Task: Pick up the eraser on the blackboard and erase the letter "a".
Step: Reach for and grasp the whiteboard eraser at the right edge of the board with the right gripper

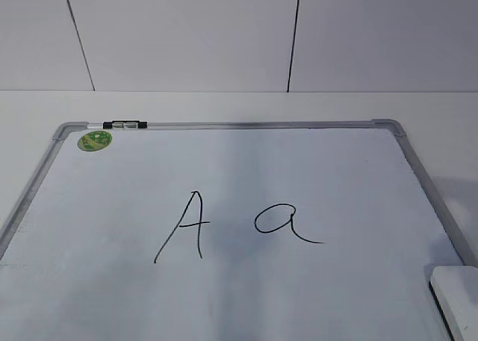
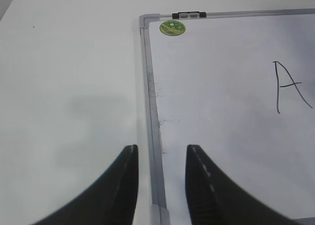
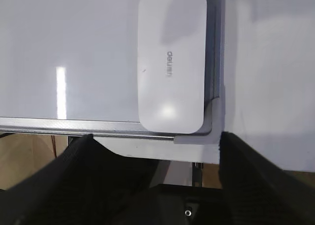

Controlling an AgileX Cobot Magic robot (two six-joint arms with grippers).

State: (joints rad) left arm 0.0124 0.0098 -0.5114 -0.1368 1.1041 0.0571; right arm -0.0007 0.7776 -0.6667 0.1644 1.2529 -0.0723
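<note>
The blackboard (image 1: 246,177) is a white board with a grey frame lying flat on the table. The cursive letter "a" (image 1: 282,223) is at its middle, right of a capital "A" (image 1: 187,225). The white eraser (image 1: 457,296) lies at the board's near right corner; the right wrist view shows it (image 3: 171,60) lying flat in that corner. My right gripper (image 3: 155,139) is open and empty, below the board's near edge, short of the eraser. My left gripper (image 2: 161,148) is open and empty, held well above the table. Neither gripper shows in the exterior view.
A round green sticker (image 1: 95,140) sits at the board's far left corner beside a black clip (image 1: 124,124) on the frame. White table (image 2: 69,87) lies left of the board. The table's front edge and floor show in the right wrist view (image 3: 29,158).
</note>
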